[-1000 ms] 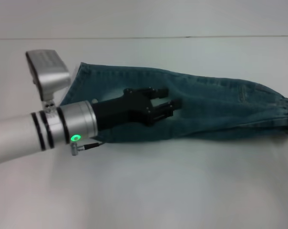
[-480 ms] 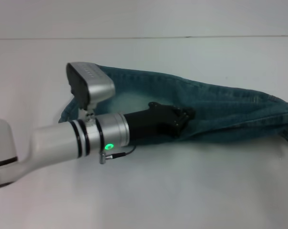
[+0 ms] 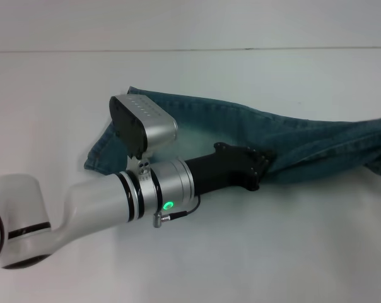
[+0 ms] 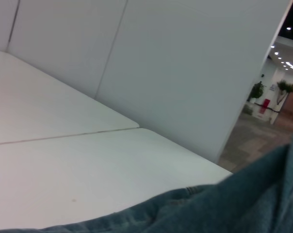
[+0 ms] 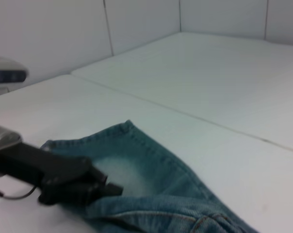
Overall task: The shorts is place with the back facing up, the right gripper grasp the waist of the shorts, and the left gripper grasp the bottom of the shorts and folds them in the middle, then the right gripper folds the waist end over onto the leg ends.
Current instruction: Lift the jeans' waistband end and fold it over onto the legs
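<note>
The blue-green denim shorts (image 3: 241, 126) lie folded lengthwise in a long band across the white table (image 3: 241, 252). Their straight-hemmed leg end (image 3: 105, 148) is at the left and the other end runs off the right edge, so the waist is out of view. My left gripper (image 3: 263, 169) rests at the band's near edge about midway along, and in the right wrist view it (image 5: 112, 189) is pinched shut on the denim (image 5: 151, 179) fold. Denim (image 4: 243, 204) fills the lower part of the left wrist view. The right gripper does not show.
My silver left arm with its green ring light (image 3: 169, 206) and its wrist camera housing (image 3: 143, 123) crosses above the leg end. A table seam (image 3: 178, 50) runs along the back, with white wall panels (image 5: 137, 24) behind.
My left arm has swung right and rolled over, carrying its gripper from the middle of the cloth to the near edge. The shorts have shifted right and narrowed, their right end rising.
</note>
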